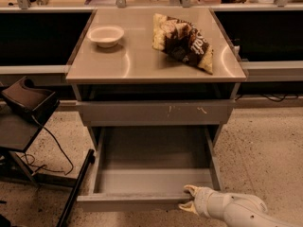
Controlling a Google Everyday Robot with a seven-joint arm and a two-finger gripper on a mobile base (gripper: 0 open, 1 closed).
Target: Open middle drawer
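The middle drawer (142, 201) is pulled far out of the grey cabinet, and its grey inside (154, 164) is bare. My gripper (188, 198) is at the lower right, on the right part of the drawer's front. One pale fingertip (191, 189) lies over the front's top rim and the other sits below it, so the rim is clasped between them. My white arm (236, 211) comes in from the bottom right corner.
Above the open drawer is a closed grey front with pale scratch marks (156, 111). The cabinet top (137, 60) bears a white bowl (106, 34) and a chip bag (182, 40). A dark chair (23, 108) with a cable stands at the left, on speckled floor.
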